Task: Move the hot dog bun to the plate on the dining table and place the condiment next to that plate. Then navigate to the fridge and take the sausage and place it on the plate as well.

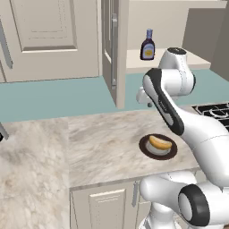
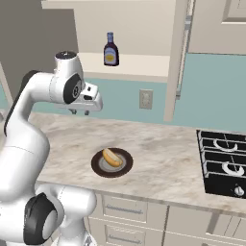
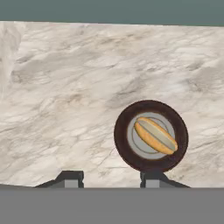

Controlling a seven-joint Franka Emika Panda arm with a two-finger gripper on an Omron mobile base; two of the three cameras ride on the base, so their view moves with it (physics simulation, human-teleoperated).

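The hot dog bun (image 3: 155, 135) (image 1: 159, 143) (image 2: 112, 157) lies on a small plate with a dark brown rim (image 3: 127, 151) on the marbled counter (image 1: 107, 143). High above the counter, behind and to the left of the bun, my gripper (image 2: 79, 113) (image 1: 147, 105) (image 3: 111, 178) points down, open, with nothing between its fingers. The condiment (image 1: 148, 45) (image 2: 111, 49), a dark bottle with a yellow label, stands upright on a cabinet shelf above the counter. The grey plate, dining table, fridge and sausage are out of view.
An open cabinet door (image 1: 114, 49) (image 2: 175, 57) hangs edge-on beside the shelf. A black stove top (image 2: 223, 163) (image 1: 214, 109) is set into the counter at the right. A wall outlet (image 2: 145, 99) sits on the teal backsplash. White drawers run under the counter.
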